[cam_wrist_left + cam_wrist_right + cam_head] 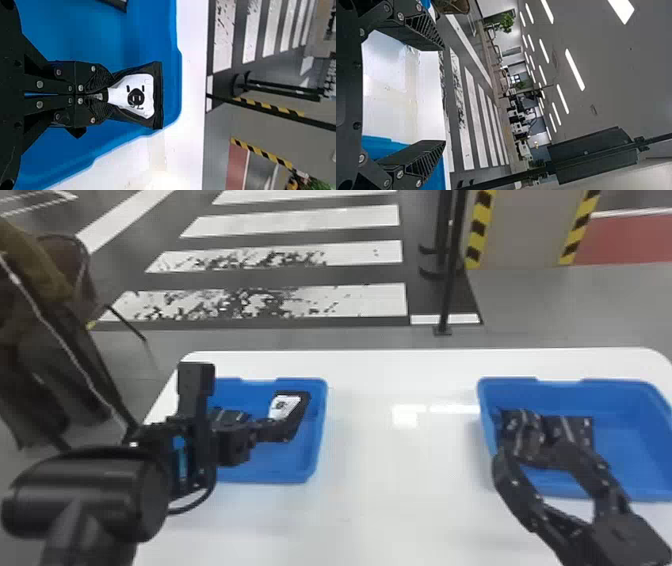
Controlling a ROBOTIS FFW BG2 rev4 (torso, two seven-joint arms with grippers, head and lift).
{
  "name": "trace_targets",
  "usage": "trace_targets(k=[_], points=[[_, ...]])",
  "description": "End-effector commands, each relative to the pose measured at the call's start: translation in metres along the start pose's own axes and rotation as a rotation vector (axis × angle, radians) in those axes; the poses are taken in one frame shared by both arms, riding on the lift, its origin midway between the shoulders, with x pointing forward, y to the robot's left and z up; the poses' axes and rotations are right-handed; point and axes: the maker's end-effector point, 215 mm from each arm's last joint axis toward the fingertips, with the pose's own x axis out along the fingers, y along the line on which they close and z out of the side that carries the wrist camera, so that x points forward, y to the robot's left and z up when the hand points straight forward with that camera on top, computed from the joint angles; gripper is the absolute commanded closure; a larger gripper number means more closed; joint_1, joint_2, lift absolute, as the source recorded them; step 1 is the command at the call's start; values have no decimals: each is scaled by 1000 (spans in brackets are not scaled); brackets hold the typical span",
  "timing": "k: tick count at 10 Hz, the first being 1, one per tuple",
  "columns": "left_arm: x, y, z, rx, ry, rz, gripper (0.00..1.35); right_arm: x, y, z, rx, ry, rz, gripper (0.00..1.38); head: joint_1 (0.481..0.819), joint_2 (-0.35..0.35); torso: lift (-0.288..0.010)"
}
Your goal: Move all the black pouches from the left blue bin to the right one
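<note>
Black with a white face, the pouch [136, 97] I had gripped looked light and soft, something that would fold rather than hold a shape. Its skin was likely smooth enough to slip under a shallow pinch. The left end effector [104, 95] was closed on the middle of its near end, where the film bunched between the tips, and I judged that gathered end a sound place to hold. The broad end fanned out unsupported; I expected it to flop and perhaps brush the wall on the way out, so a straight lift seemed wise before any crossing.

The pouch lay directly ahead of those tips, touching them, by the far right corner of the left bin [280, 465]. It was off the bin's floor. Another pouch [230, 417] lay apart from it, farther left in that bin. Towards the counter's [400, 490] right edge, the right end effector [444, 95] was spread wide over the near left part of the right bin [622, 445], close to the pouches [571, 427] in there.
</note>
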Motion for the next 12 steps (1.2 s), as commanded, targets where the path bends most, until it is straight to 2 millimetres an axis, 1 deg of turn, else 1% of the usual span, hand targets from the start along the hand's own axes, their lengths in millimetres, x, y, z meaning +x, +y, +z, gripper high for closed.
trace_targets(k=[1,2,3,4,5,6,8,10,11,12], points=[[-22,-60,15,51,-77,-113,1207,11,21,-6,80,15,57,208,695,127,-140],[-33,-97,18,76,-108,-187,1207,21,33,-9,124,26,100,208,695,118,-140],[-42,-129,16,78,-129,-259,1207,32,37,-6,145,15,126,208,695,98,-140],[-50,-153,12,74,-139,-304,1207,45,47,-6,184,11,163,208,695,71,-140],[-51,-170,6,63,-136,-341,1207,56,56,-3,211,5,196,208,695,51,-140],[-51,-186,2,60,-131,-377,1207,64,68,-7,240,11,229,208,695,43,-140],[-52,-215,3,65,-136,-446,1207,79,66,-12,266,15,238,208,695,36,-140],[-55,-237,4,65,-134,-499,1207,89,71,-24,293,44,254,222,695,9,-140],[-56,-246,3,62,-133,-520,1207,93,69,-26,315,42,251,458,695,1,-140],[-56,-249,2,64,-131,-527,1207,94,70,-23,334,34,252,1018,695,-4,-140]])
